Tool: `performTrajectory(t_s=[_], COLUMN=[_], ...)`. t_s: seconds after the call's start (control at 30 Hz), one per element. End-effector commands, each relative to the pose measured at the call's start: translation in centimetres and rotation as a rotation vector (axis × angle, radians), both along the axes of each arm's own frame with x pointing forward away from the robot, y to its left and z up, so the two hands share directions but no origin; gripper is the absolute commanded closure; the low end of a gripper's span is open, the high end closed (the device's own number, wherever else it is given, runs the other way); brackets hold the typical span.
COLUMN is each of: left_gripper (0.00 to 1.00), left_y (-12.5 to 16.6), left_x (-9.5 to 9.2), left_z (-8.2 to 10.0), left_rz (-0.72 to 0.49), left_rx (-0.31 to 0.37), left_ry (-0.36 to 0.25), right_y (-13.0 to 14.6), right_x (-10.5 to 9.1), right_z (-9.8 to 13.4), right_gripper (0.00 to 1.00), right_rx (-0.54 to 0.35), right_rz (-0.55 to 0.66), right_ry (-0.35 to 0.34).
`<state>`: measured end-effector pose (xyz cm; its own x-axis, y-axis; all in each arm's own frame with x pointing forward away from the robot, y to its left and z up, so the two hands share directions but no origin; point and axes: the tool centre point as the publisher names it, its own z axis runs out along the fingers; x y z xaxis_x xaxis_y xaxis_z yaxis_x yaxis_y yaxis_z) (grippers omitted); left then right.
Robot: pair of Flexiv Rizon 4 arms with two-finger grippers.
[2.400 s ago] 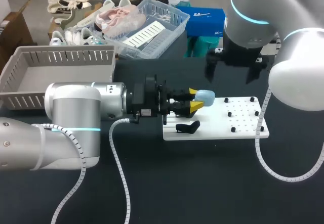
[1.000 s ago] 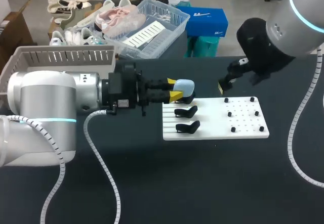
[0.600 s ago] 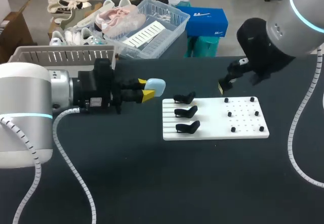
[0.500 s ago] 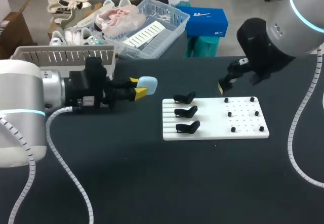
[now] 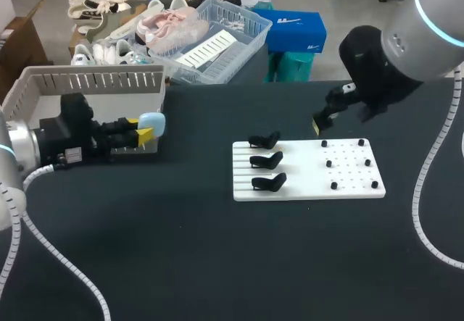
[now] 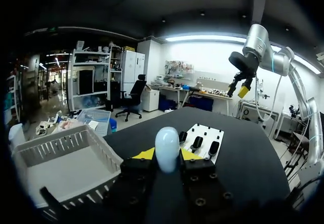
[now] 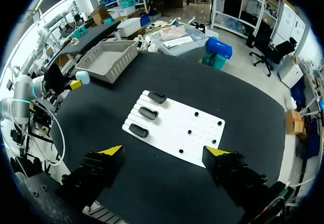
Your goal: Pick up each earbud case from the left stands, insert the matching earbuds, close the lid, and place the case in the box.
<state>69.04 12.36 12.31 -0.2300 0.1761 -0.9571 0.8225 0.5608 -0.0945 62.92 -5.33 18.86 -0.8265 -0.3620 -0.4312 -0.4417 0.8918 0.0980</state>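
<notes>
The left gripper (image 5: 147,130) is clamped on the pale blue earbud case (image 5: 153,123) near the worktop's left edge, just beside the box (image 5: 87,80), likely ready to drop it in. The right gripper (image 7: 164,151) hangs fingers apart over the stand board (image 5: 312,183), out of the way.

left hand (image 6: 167,155) gripping, held level, right hand (image 7: 165,150) raised, spread wide

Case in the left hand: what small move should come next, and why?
Probably move it over the wall of the box before letting go. The left hand is shut on the case, which hangs outside the box, beside its near corner and above the table. Opening here would likely drop it on the table.
</notes>
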Motion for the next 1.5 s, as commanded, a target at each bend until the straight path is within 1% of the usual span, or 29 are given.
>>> performTrajectory(t_s=[0.03,0.07,0.13,0.3,0.63,0.73,0.9,0.97,1.0,1.03,1.13,1.2,1.23,1.27,1.3,1.37,1.4,1.5], left_gripper=[1.00,1.00,1.00,1.00,1.00,1.00,1.00,0.64,0.56,0.53,0.49,0.34,0.22,0.06,0.00,0.00,0.00,0.00], left_y=[2.0,2.5,3.2,4.2,5.6,5.9,6.4,6.5,6.6,6.7,7.0,7.1,7.1,7.2,7.2,7.0,6.8,5.8], left_x=[-0.2,0.1,0.8,3.3,9.6,11.5,13.7,14.3,14.5,14.6,14.7,14.6,14.6,14.4,14.2,13.7,13.3,12.4], left_z=[0.0,0.0,-0.1,-0.7,-0.5,-0.7,-1.9,-2.5,-2.8,-3.0,-3.5,-3.7,-3.7,-3.7,-3.7,-3.3,-3.1,-2.7], left_rz=[0.407,0.420,0.441,0.477,0.499,0.495,0.482,0.477,0.470,0.469,0.466,0.462,0.461,0.455,0.449,0.431,0.413,0.372], left_rx=[0.090,0.099,0.094,0.103,0.133,0.167,0.217,0.220,0.226,0.226,0.222,0.221,0.221,0.221,0.218,0.206,0.214,0.188], left_ry=[-0.075,-0.080,-0.081,-0.088,-0.116,-0.111,-0.082,-0.074,-0.068,-0.067,-0.058,-0.055,-0.054,-0.057,-0.064,-0.086,-0.099,-0.125], right_y=[-0.1,-0.1,-0.1,-0.1,-0.1,-0.1,-0.1,-0.1,-0.1,-0.1,-0.1,-0.1,-0.1,-0.1,-0.1,-0.1,-0.1,-0.1], right_x=[0.0,0.0,0.0,0.0,0.0,0.0,0.0,0.0,0.0,0.0,0.0,0.0,0.0,0.0,0.0,0.0,0.0,0.0], right_z=[0.0,0.0,0.0,0.0,0.0,0.0,0.0,0.0,0.0,0.0,0.0,0.0,0.0,0.0,0.0,0.0,0.0,0.0], right_gripper=[0.00,0.00,0.00,0.00,0.00,0.00,0.00,0.00,0.00,0.00,0.00,0.00,0.00,0.00,0.00,0.00,0.00,0.00], right_rx=[0.002,0.002,0.002,0.002,0.002,0.002,0.002,0.002,0.002,0.002,0.002,0.002,0.002,0.002,0.002,0.002,0.002,0.002], right_rz=[0.003,0.003,0.003,0.003,0.003,0.003,0.003,0.003,0.003,0.003,0.003,0.003,0.003,0.003,0.003,0.003,0.003,0.003], right_ry=[0.000,0.000,0.000,0.000,0.000,0.000,0.000,0.000,0.000,0.000,0.000,0.000,0.000,0.000,0.000,0.000,0.000,0.000])
